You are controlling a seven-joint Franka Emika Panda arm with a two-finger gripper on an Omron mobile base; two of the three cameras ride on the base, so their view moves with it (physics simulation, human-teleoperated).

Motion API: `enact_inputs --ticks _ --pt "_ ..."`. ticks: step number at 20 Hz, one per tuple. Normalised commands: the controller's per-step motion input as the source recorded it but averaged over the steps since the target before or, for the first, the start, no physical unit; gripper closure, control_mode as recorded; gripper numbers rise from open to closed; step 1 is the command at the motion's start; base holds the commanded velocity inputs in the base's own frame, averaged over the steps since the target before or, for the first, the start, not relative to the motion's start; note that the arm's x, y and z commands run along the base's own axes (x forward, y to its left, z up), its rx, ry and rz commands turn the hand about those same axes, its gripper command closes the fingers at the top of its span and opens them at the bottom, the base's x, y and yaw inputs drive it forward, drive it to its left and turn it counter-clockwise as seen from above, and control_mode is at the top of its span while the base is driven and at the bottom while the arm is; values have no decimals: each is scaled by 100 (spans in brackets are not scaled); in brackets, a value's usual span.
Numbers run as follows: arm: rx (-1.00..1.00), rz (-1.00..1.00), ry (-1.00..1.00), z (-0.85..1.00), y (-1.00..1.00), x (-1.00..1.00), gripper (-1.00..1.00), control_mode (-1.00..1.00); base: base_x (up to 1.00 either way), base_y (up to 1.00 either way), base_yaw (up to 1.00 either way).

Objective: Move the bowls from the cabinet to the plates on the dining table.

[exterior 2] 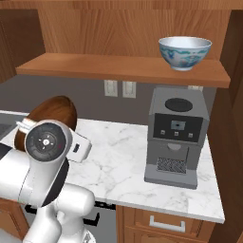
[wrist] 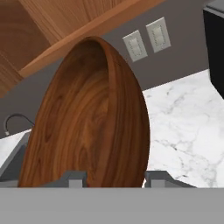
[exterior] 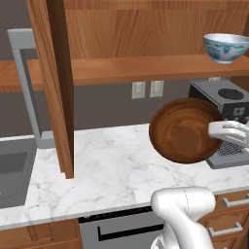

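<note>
My gripper [exterior: 215,133] is shut on the rim of the dark brown wooden bowl [exterior: 182,130], which it holds tipped on edge in the air above the marble counter [exterior: 107,165]. In the hand view that bowl [wrist: 87,131] stands up between the fingertips of the gripper [wrist: 114,177]. From the right base view, the bowl [exterior 2: 50,116] shows behind my hand. The white bowl with blue patterning [exterior: 226,47] [exterior 2: 184,52] sits upright at the right end of the cabinet shelf [exterior: 136,68] [exterior 2: 118,69]. The plates and the dining table are out of view.
An open cabinet door [exterior: 53,82] hangs edge-on to the left, reaching down to the height of the shelf. A black and grey coffee machine [exterior 2: 175,135] stands on the counter under the white bowl. A sink [exterior: 12,165] lies at far left. Drawers [exterior 2: 166,223] run below the counter.
</note>
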Motion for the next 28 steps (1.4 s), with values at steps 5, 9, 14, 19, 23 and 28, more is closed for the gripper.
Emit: enact_inputs --ticks 5,9,14,19,23,28 --pt "0 6 -8 -9 -6 -82 100 -100 0 0 0" --pt "0 1 0 0 1 -3 100 -100 0 0 0" --pt "0 0 0 0 0 -1 100 -100 0 0 0" --pt "0 0 0 0 0 -1 100 -100 0 0 0" --pt "0 0 0 0 0 -4 100 -100 0 0 0" --pt "0 0 0 0 0 -9 100 -100 0 0 0"
